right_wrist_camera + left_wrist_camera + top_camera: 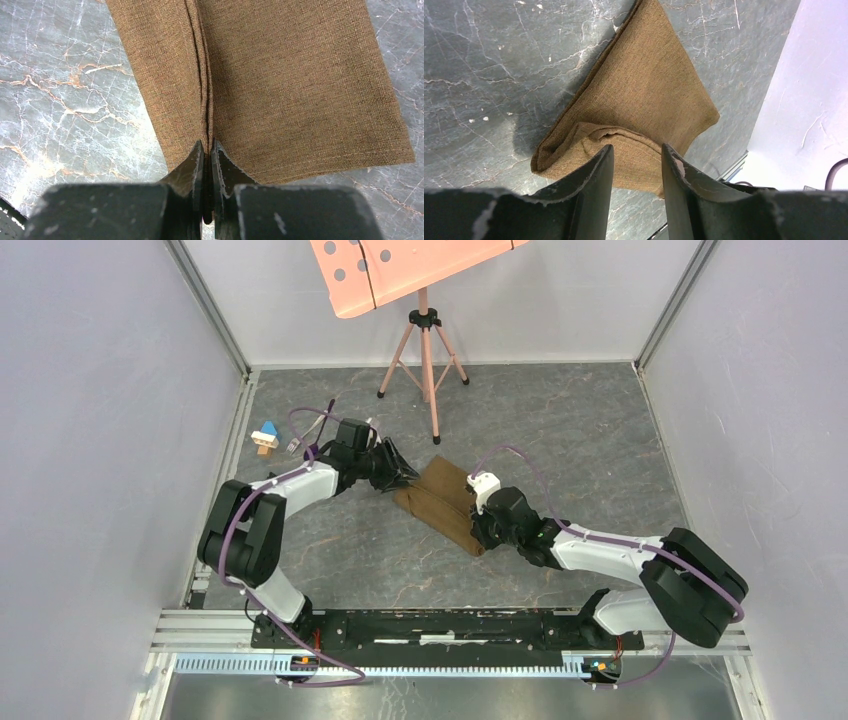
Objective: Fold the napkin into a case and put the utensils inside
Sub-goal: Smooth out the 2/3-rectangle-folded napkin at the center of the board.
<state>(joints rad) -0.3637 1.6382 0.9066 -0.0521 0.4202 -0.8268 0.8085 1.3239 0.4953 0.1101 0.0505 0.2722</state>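
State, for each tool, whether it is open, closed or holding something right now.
Left tool: open, at the napkin's folded end.
Right tool: closed, pinching the napkin's layered edge.

Both arms (305, 485) are white with black joints (245, 535) and purple cables (228, 535).

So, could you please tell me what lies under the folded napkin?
Only the grey table shows around the napkin; its layers cover anything beneath or inside.
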